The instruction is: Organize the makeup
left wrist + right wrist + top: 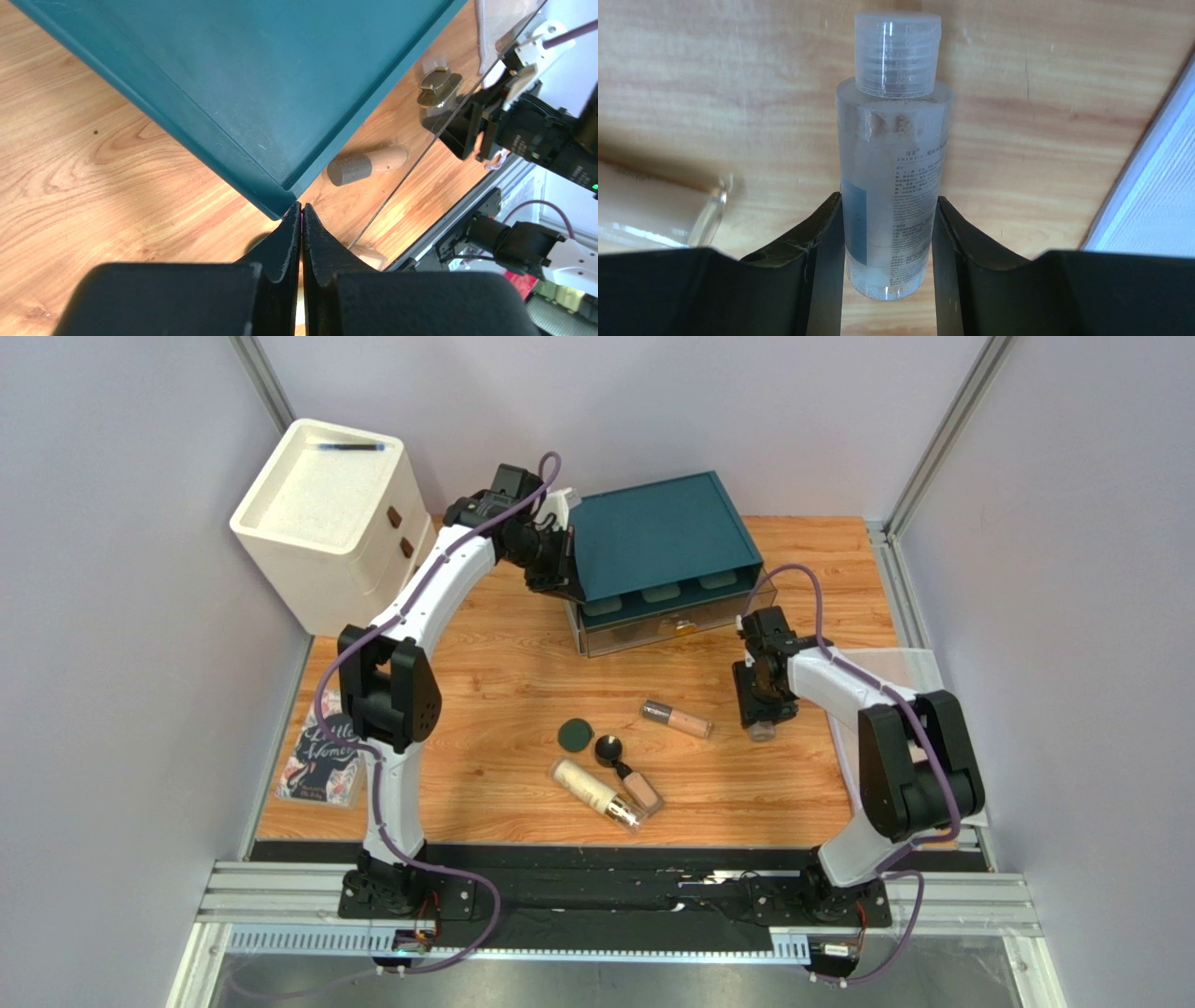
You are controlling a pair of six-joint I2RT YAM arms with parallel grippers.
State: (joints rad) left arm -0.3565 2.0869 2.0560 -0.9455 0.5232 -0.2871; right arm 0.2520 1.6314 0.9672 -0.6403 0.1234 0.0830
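At the tabletop's right edge, the right gripper (889,201) grasps the clear bottle (896,161), jaws pressed against both its sides. At the far edge, the left gripper (302,210) is clenched with nothing between its tips, which touch a corner of the teal organizer (281,84). Toward the near edge, centre, lie the green compact (575,737), black jar (610,749), cream bottle (592,791) and two tan tubes (676,717) (641,788). A book (320,756) lies at the left edge.

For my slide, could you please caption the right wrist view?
Right tool grips a clear bottle with ribbed cap, wooden table behind.
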